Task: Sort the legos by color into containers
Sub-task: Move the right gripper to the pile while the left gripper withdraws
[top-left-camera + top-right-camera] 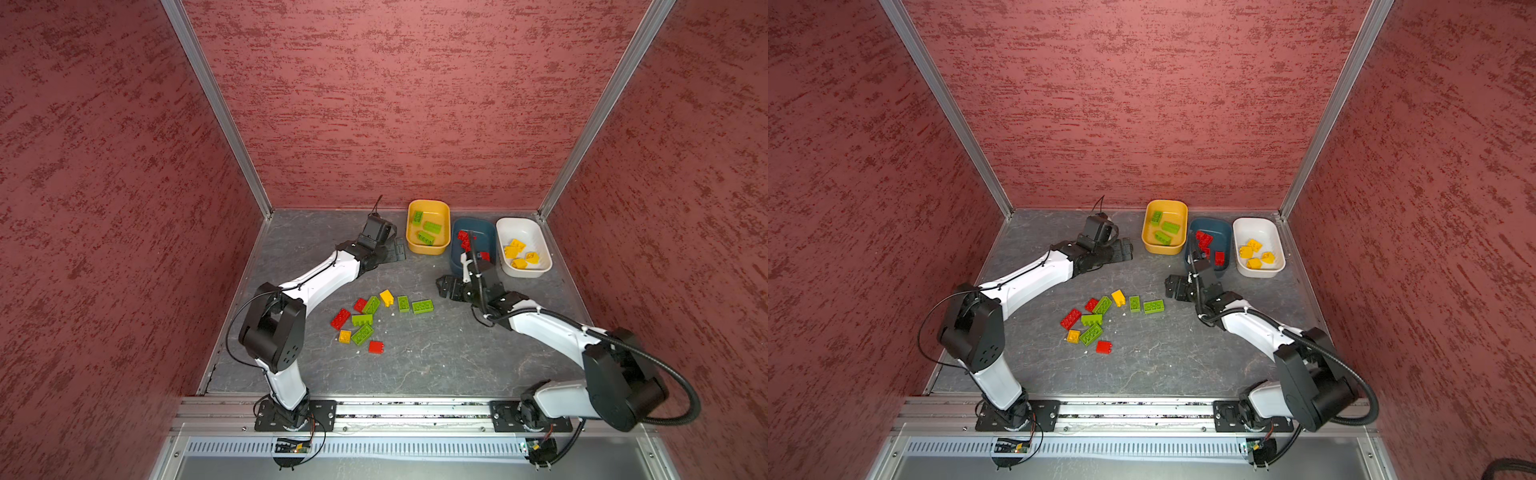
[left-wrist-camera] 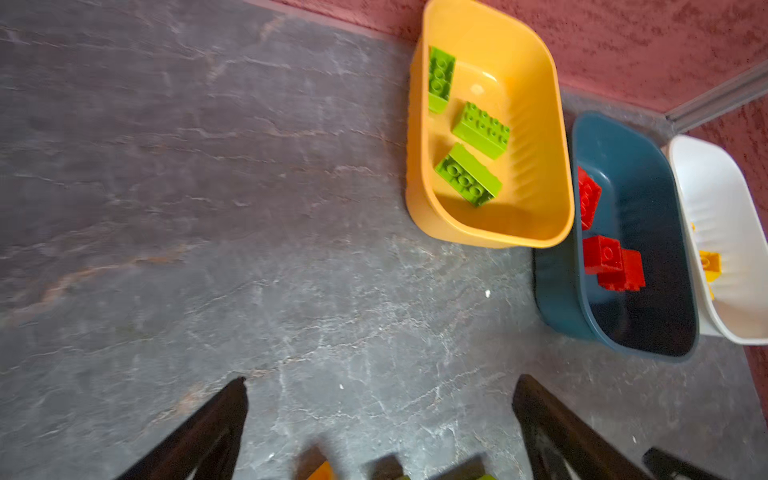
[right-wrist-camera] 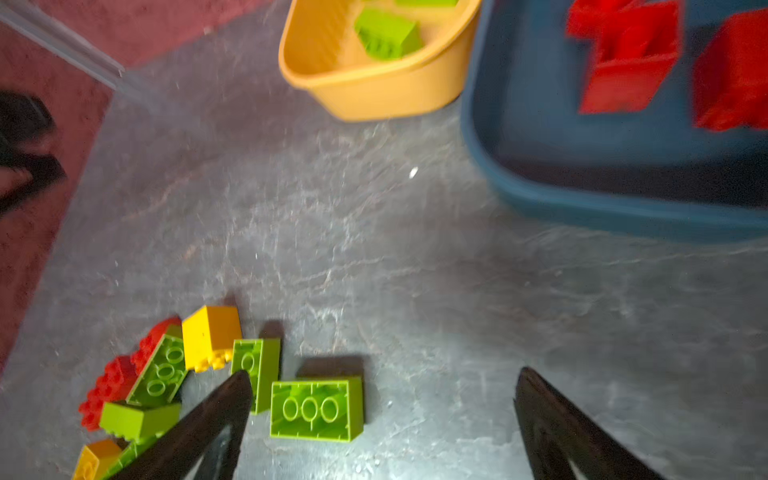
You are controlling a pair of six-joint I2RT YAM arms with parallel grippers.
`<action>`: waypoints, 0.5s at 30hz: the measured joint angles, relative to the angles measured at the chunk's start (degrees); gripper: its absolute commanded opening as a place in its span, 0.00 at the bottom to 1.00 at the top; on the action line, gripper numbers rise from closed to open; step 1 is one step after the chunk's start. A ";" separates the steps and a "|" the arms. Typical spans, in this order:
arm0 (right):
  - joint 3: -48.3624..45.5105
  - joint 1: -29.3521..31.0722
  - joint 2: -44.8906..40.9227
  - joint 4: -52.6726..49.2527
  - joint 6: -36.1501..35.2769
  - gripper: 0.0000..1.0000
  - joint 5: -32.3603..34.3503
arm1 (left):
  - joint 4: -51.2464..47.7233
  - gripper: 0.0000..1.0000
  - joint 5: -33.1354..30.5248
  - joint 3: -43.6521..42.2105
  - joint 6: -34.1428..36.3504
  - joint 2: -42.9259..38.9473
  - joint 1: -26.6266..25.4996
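Where right arm [image 1: 544, 328] crosses, teal tub [image 1: 482, 232] near end hidden.

Two white-and-black arms bolted to a metal rail

The left arm [image 1: 320, 278] and right arm [image 1: 548, 328] have smooth white shells between bulky, rounded black joints. Just behind the left pincer [image 2: 378, 382] sits a boxy black camera block [image 1: 376, 228] with a thin black wire. A ribbed black hose [image 1: 694, 395] runs back from the right pincer [image 3: 382, 374]. The fingers [image 3: 540, 415] are black and tapering, with triangular cut-outs. Far behind the pincers, the black base plates [image 1: 320, 409] show silver screws.
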 measured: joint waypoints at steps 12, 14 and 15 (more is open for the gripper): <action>13.14 16.92 16.79 -11.89 0.07 0.99 13.51 | -0.04 1.00 -4.35 -5.62 -2.14 -4.07 4.04; 13.18 16.92 17.49 -12.76 0.22 0.97 14.25 | 0.00 1.00 -4.37 -5.62 -2.34 -4.07 4.04; 13.18 16.92 17.59 -13.27 0.31 0.96 14.49 | -0.02 1.00 -4.37 -5.62 -2.45 -4.07 4.04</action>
